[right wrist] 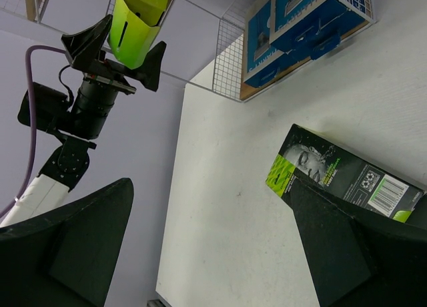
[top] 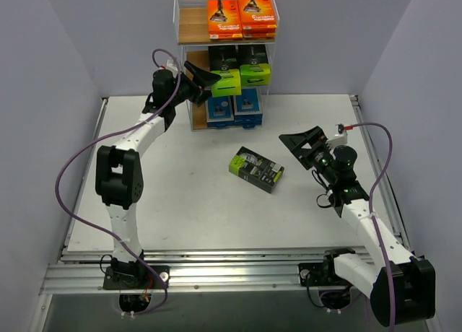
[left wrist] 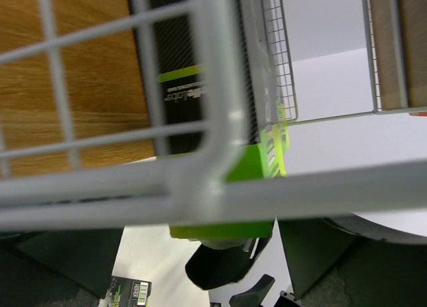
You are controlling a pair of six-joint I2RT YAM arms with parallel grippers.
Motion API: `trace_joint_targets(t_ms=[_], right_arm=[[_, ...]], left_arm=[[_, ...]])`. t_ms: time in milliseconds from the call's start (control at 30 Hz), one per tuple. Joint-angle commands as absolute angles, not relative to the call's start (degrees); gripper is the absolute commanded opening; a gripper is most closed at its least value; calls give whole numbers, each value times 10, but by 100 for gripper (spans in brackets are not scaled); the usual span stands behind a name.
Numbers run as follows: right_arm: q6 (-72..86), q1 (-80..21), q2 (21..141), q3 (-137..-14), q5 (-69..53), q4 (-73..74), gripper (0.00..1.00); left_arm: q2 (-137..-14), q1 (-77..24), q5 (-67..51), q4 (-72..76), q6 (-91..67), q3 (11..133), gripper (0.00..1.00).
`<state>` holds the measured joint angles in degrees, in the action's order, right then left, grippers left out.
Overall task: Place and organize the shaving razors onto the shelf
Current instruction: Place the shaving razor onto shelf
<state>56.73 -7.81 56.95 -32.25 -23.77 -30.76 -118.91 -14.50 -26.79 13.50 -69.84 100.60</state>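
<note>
your empty, spread right fingers sit nearest the slanted black pack. left fingers straddle a green pack; grip unclear.

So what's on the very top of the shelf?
On the shelf, orange razor packs sit in two stacks on the right of the top board; the left part is bare wood. The top packs cover those underneath, so I can't count them.
</note>
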Motion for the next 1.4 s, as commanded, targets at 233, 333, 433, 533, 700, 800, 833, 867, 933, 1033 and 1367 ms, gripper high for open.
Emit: trace_joint_targets(t_ms=[233, 333, 433, 533, 700, 800, 833, 867, 933, 1033, 1367], right_arm=[[554, -73, 568, -316, -238, -343, 100], [554, -71, 570, -311, -241, -345, 100], [557, -68, 577, -311, -244, -352, 100], [559, -64, 583, -314, -251, -357, 100], [513, -63, 597, -359, -266, -322, 99], [472, -63, 603, -388, -256, -292, 89], [466, -65, 604, -395, -254, -290, 86], [455, -65, 606, -402, -251, -289, 82], [441, -75, 616, -424, -241, -285, 67], [414, -106, 650, -474, -215, -272, 46], [359, -235, 846, -685, -125, -248, 0]], left_arm=[[-1092, -148, -238, 174, -662, 933, 94], [-1069, -148, -229, 177, -643, 922, 94], [-1060, -148, -226, 174, -628, 928, 94], [-1060, -148, -234, 169, -623, 940, 94], [-1039, -148, -236, 102, -583, 941, 94], [-1007, -146, -208, 6, -523, 943, 94], [-997, -145, -191, -53, -505, 940, 94], [-985, -143, -178, -72, -487, 938, 94], [-951, -136, -145, -118, -438, 930, 94], [-905, -122, -107, -154, -388, 908, 94], [-767, -110, 65, -250, -208, 808, 94]])
